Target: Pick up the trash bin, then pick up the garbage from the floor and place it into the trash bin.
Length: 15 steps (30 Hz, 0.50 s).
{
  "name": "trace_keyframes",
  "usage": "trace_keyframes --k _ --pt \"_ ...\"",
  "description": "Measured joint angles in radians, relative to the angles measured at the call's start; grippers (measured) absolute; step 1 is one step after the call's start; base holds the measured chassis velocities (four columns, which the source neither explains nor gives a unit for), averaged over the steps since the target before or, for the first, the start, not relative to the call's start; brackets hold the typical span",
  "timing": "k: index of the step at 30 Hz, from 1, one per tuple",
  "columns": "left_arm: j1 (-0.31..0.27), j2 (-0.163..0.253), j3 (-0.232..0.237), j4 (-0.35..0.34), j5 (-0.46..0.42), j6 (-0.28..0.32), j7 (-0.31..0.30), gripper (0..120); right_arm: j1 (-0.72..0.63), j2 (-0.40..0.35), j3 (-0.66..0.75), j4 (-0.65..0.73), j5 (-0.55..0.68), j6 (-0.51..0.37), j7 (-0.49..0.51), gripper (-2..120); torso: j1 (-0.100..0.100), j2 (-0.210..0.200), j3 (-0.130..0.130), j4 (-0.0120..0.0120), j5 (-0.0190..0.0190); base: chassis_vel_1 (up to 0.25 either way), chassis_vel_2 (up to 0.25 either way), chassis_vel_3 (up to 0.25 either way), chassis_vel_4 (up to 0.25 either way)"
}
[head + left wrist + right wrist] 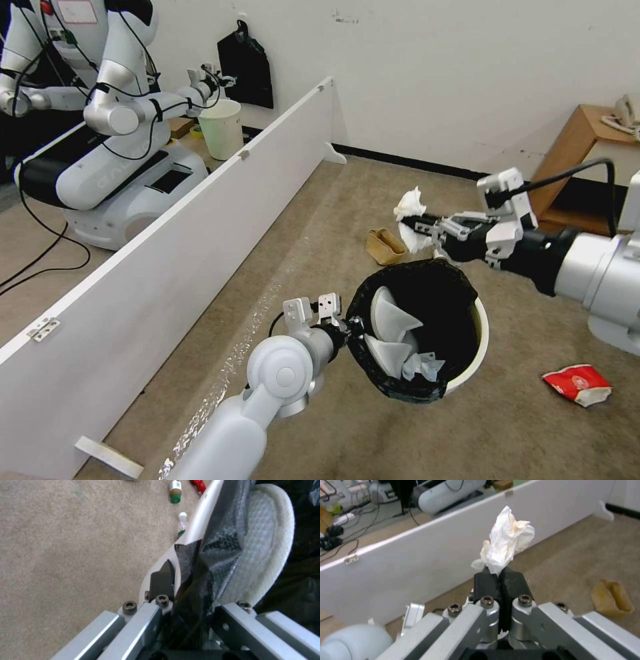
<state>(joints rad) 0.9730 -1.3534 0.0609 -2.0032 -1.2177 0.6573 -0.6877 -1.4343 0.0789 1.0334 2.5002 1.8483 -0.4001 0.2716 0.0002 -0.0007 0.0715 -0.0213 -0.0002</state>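
My left gripper (352,327) is shut on the left rim of the trash bin (481,327), a round white bin with a black bag (220,537) folded over its rim, held tilted above the carpet. Inside lie two white slippers (390,317) and a tissue (421,365). Above and just behind the bin's far rim, my right gripper (419,228) is shut on a crumpled white tissue (506,542). A tan paper bag (385,245) lies on the floor behind the bin. A red-white snack packet (577,385) lies to the right. In the left wrist view, two bottles (175,491) lie on the carpet.
A long white partition board (167,240) runs along the left. Another robot (113,133) with a pale green bin (222,128) stands behind it. A wooden cabinet (573,167) stands at the back right. Open carpet lies around the bin.
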Motion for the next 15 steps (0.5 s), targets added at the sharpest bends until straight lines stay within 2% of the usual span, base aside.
trace_keyframes --k 15 --pt "0.001 -0.028 -0.027 0.009 0.003 0.0 -0.002 2 -0.077 0.056 -0.056 -0.001 -0.079 -0.04 -0.042 0 0.0 0.0 0.0 -0.0001 0.0 0.0 0.0 0.0 0.0"
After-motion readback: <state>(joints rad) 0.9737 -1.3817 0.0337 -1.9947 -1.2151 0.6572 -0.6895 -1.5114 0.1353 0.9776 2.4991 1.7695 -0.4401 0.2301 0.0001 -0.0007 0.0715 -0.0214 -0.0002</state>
